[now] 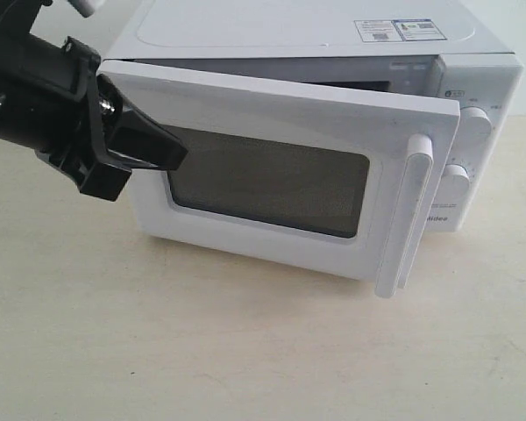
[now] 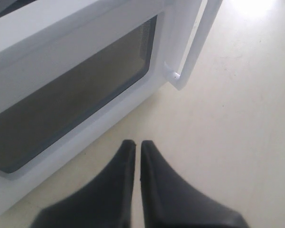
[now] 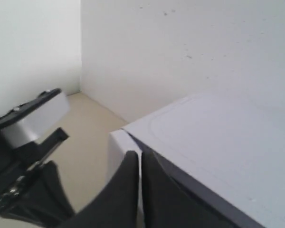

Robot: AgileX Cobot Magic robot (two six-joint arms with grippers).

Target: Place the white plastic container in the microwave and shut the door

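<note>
Left gripper [image 1: 177, 160] (fingers pinched together) is sitting at the window [image 1: 267, 180] of the ajar door [image 1: 272, 110], probably to shove it shut.

You see: microwave [image 1: 316, 31] on table [image 1: 245, 351] | door [image 1: 280, 114] ajar, hinged left | handle [image 1: 403, 219] at door's right end, in front of the knobs [image 1: 475, 132] | left gripper [image 1: 171, 151] just before door's left end | stickers [image 1: 399, 31] on microwave top, right front.

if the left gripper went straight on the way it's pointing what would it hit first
The door, near the hinge-side edge of its dark window. The left gripper is shut and its tips look nearly on it, though depth is unclear.
</note>
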